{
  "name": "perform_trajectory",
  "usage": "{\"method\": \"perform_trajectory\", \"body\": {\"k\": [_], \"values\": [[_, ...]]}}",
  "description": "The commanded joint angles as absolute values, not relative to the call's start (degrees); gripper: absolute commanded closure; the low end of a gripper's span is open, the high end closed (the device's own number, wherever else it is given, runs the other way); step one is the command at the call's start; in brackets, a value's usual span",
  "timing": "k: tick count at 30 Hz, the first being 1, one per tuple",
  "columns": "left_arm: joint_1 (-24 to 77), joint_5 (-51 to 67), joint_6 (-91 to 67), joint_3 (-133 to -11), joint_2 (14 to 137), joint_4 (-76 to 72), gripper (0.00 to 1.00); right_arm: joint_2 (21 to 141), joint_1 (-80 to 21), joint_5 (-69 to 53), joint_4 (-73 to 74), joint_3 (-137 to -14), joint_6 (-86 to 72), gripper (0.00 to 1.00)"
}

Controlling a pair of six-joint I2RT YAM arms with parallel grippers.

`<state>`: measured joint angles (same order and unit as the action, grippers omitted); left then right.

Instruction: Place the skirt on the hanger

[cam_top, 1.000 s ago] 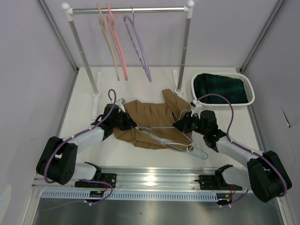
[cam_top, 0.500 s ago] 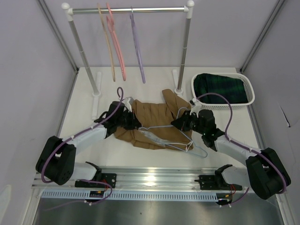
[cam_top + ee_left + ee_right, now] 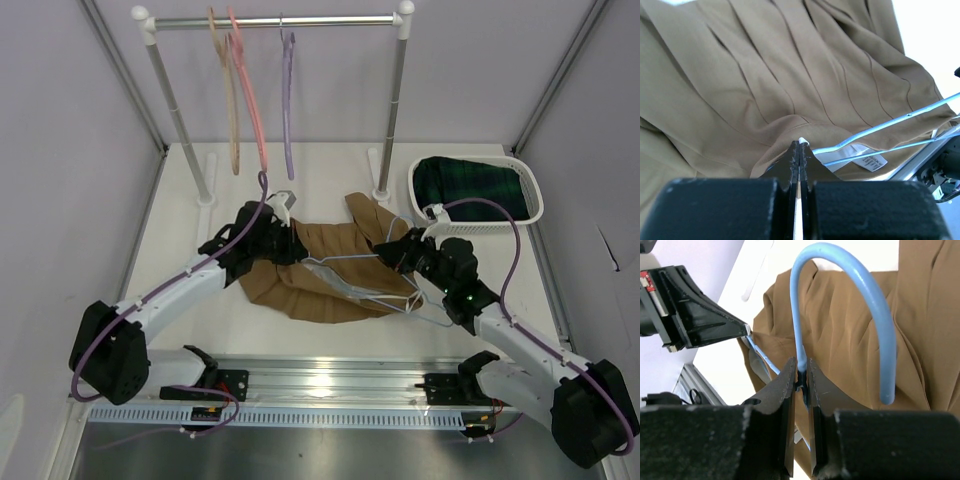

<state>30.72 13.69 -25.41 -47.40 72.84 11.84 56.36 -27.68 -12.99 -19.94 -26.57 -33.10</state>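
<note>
The tan skirt (image 3: 322, 268) lies spread on the white table (image 3: 180, 225), between the two arms and in front of the rack (image 3: 300, 20). Its pleats fan out toward the near edge, and one strip of cloth runs back toward the right foot of the rack.

The pale blue hanger (image 3: 352, 290) is held across the skirt's right half, its thin arms raised above the cloth. One end reaches just past the near edge of the skirt over the bare table.

The left claw (image 3: 799, 149) is clenched on the hanger at its left end. In the wrist view the fingers meet with a small ridge of tan cloth behind their tips (a sliver of white shows between them). Just beside that pinch, a whitish label (image 3: 872, 161) peeks out under the hanger's arms.

The right claw (image 3: 801, 374) is grasping the hanger at the foot of its hook (image 3: 867, 297). The hook curves up and over above the fingers, with tan cloth behind it.

Three other hangers (image 3: 255, 90) dangle from the rack's bar: one tan, one pink, one lavender. To the right, well apart from the skirt, a white basket (image 3: 536, 205) holds a dark green plaid cloth (image 3: 470, 190).
</note>
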Motion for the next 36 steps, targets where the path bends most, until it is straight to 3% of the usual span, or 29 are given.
{"method": "perform_trajectory", "body": {"k": [1, 12, 30, 36], "values": [[32.78, 12.75, -23.56, -51.06, 70.84, 15.9, 1.0, 53.18, -27.77, -8.18, -21.1, -28.04, -34.89, 1.0], [34.8, 8.35, -21.97, -56.16, 66.98, 21.88, 1.0, 47.2, -27.77, -6.85, -17.58, -31.28, -34.02, 1.0], [39.64, 5.63, -18.9, -68.11, 64.34, 29.09, 1.0, 47.46, -28.3, -11.15, -15.12, -43.68, -32.78, 1.0], [39.64, 0.26, -18.55, -78.03, 64.6, 30.94, 1.0, 46.14, -29.18, -14.23, -14.33, -48.51, -31.55, 1.0]]}}
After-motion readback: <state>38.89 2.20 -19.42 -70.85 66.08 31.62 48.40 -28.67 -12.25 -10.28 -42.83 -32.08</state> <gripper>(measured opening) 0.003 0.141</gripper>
